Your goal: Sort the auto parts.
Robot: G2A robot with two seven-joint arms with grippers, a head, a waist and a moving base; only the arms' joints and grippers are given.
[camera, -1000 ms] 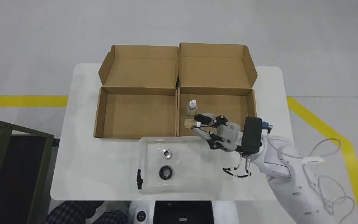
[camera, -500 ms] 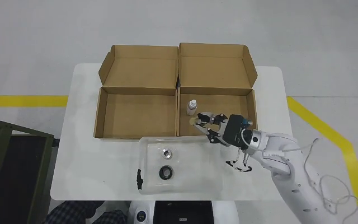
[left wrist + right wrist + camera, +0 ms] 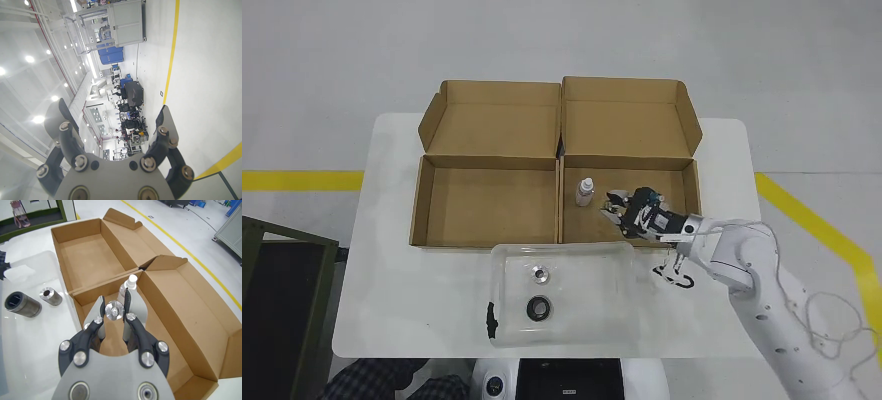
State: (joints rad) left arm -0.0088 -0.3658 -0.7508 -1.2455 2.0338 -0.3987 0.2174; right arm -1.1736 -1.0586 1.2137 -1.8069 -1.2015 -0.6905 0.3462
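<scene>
My right gripper (image 3: 114,306) (image 3: 616,208) is shut on a small silver hexagonal metal part (image 3: 114,311), held above the right cardboard box (image 3: 694,195) (image 3: 200,306) close to a small white spray bottle (image 3: 585,191) (image 3: 127,287) standing near the box's left wall. The clear plastic tray (image 3: 504,300) (image 3: 28,260) in front holds a silver sleeve (image 3: 539,271) (image 3: 50,296) and a dark cylindrical bushing (image 3: 538,308) (image 3: 22,306). My left gripper (image 3: 113,111) stands open, pointing away from the table toward the room, nothing between its fingers.
A second cardboard box (image 3: 487,205) (image 3: 90,255) sits with nothing in it to the left of the right one, both with lids folded back. The white table (image 3: 392,290) has free room at its left side.
My right gripper carried the hexagonal part from above the right box's front-left corner rightward and down, still above the box.
</scene>
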